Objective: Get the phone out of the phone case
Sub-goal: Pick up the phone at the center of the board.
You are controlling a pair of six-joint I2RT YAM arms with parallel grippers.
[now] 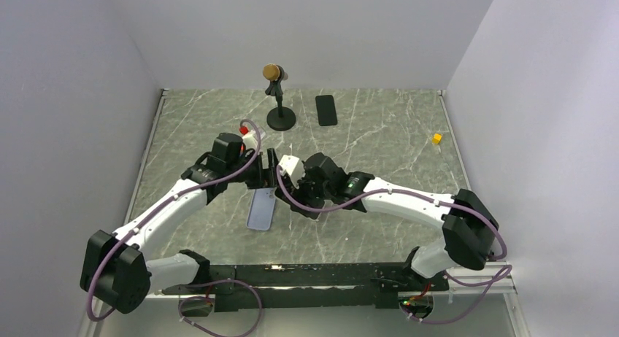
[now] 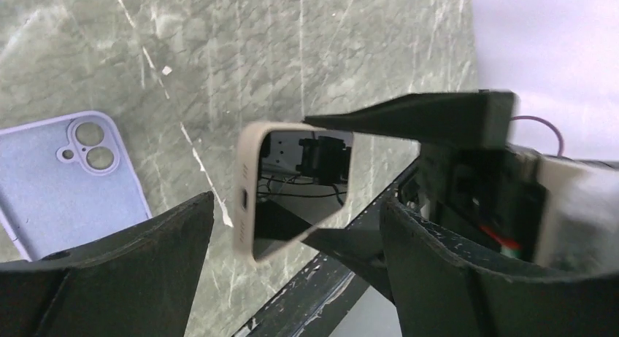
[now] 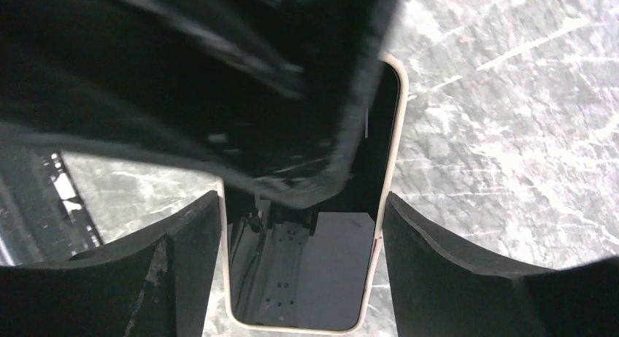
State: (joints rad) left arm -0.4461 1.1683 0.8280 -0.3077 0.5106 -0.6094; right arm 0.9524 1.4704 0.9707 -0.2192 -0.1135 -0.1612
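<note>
Right gripper (image 3: 301, 213) clamps the cream-edged phone (image 2: 292, 184) by its long sides, above the table. Left gripper (image 2: 295, 206) spread wide around it, not touching. Lilac phone case (image 2: 66, 184) lies flat alongside.

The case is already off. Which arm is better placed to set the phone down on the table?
Right. The right arm's fingers clamp the beige-framed phone by its long edges, while the left arm's fingers stand open with gaps around it. The lavender phone case lies empty nearby.

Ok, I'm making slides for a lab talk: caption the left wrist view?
Right end effector grips the bare phone, its empty lilac case lying flat on the marble table.
</note>
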